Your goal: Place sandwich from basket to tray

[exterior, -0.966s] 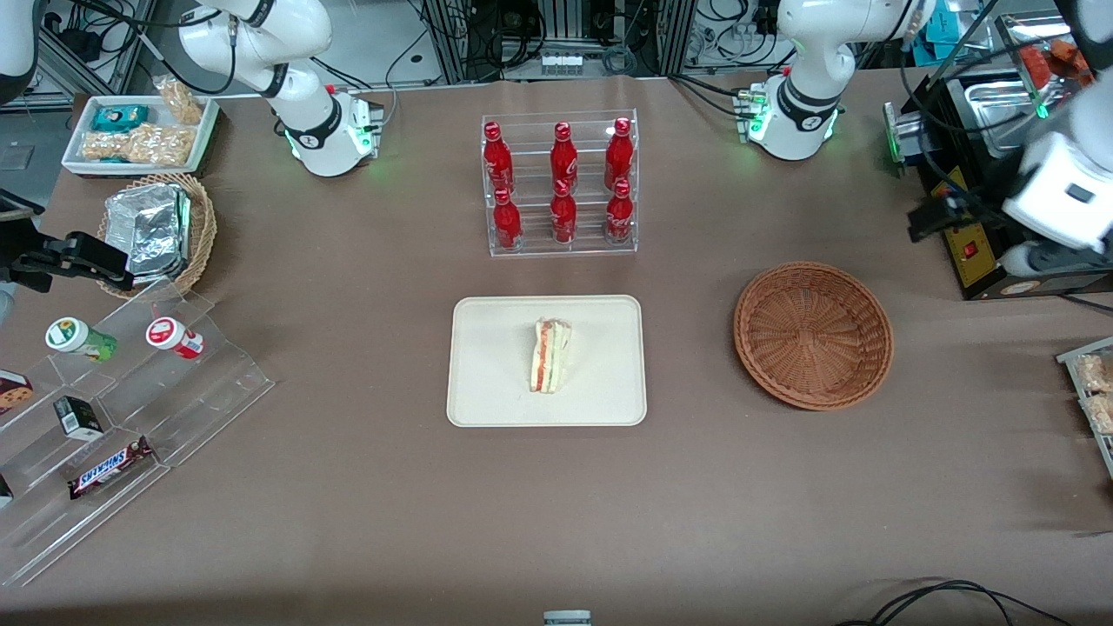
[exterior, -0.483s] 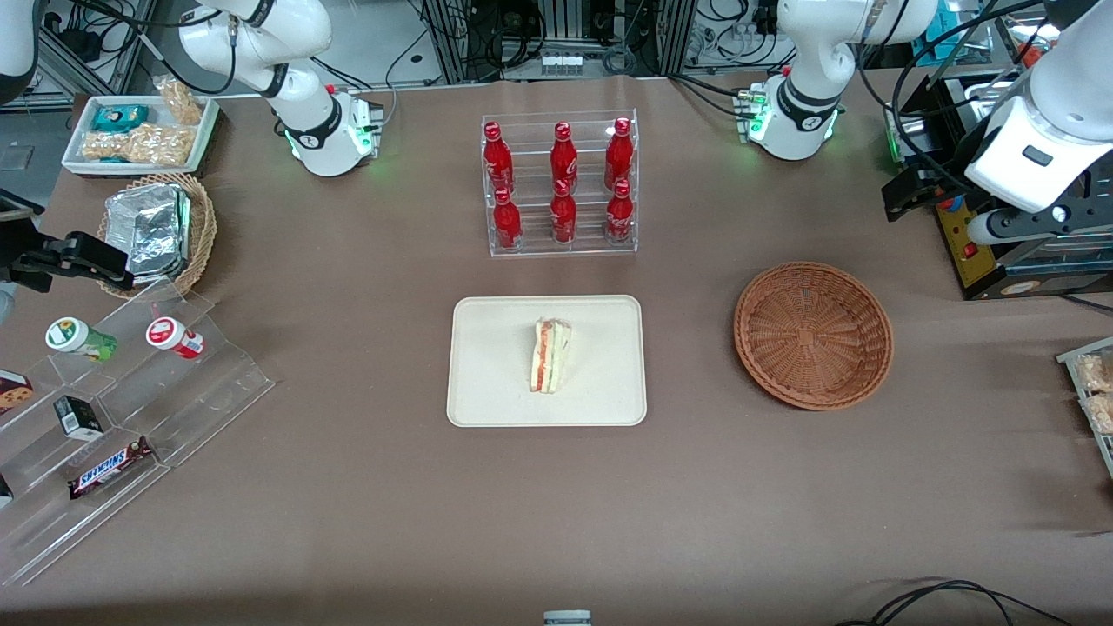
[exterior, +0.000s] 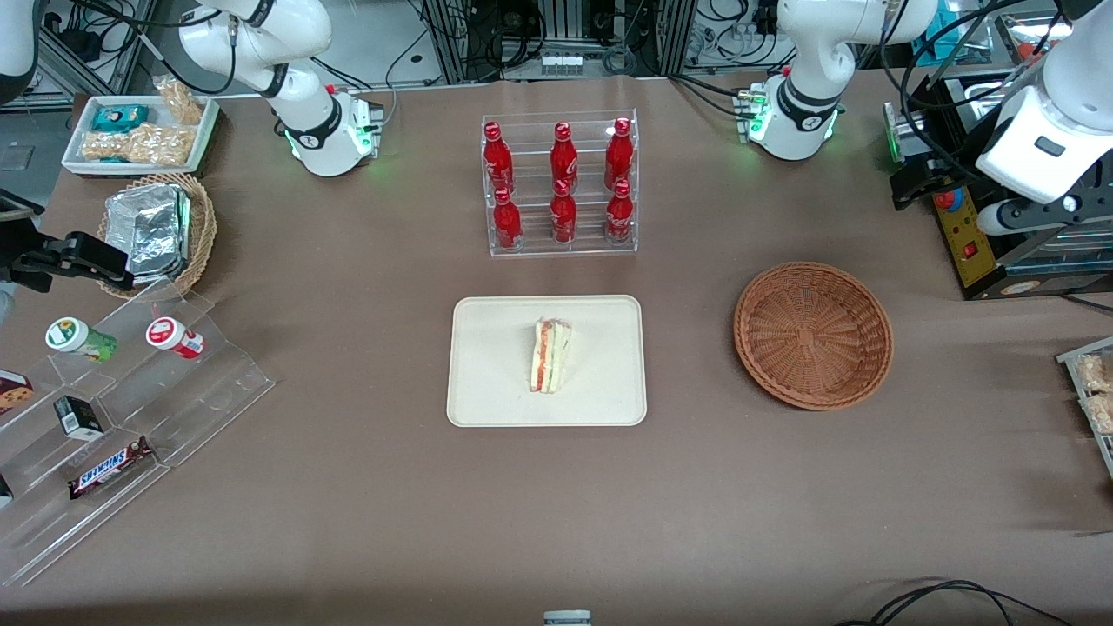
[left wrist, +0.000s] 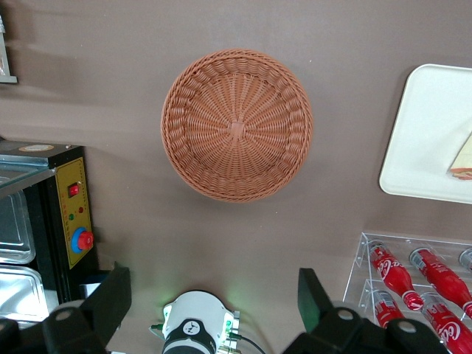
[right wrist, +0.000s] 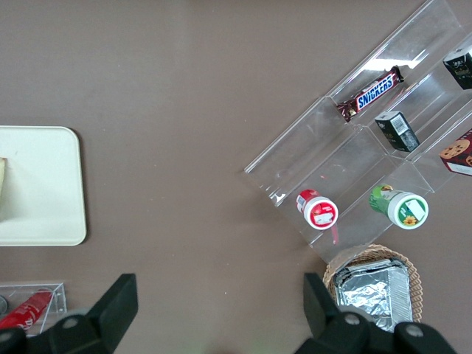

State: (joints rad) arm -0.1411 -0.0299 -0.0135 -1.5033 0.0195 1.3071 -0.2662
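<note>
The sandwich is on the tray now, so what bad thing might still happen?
Not much. The sandwich stands on its edge on the tray, so a bump might tip it over. The gripper, open and empty, hangs high above the table near the basket; coming back low, the arm might knock the cola bottles.

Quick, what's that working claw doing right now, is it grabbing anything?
Gripper: jaws open, holding nothing, high above the table near the empty basket. The sandwich already lies on the tray.
</note>
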